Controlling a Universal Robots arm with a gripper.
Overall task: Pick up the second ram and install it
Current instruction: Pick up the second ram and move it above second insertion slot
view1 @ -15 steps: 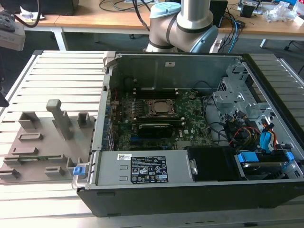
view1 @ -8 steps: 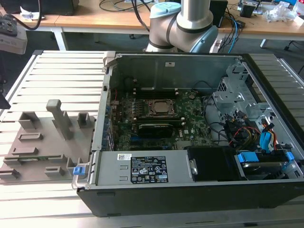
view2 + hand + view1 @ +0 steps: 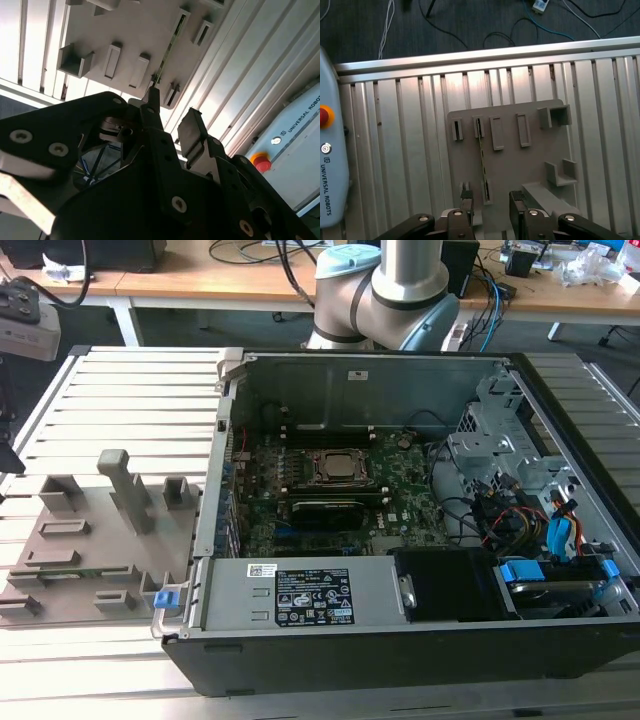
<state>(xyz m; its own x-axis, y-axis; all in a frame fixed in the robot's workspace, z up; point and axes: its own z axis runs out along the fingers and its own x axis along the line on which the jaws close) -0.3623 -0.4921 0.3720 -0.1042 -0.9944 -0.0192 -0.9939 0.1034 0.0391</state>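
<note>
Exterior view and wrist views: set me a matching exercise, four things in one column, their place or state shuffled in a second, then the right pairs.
Things
1. second ram
2. claw
3. square silver socket
4. red button

Place or state
A. on the motherboard inside the open case
B. open, over the grey holder
C. on a pale box
D. standing on edge in a slot of the grey holder

Pairs: 1-D, 2-B, 3-A, 4-C
</note>
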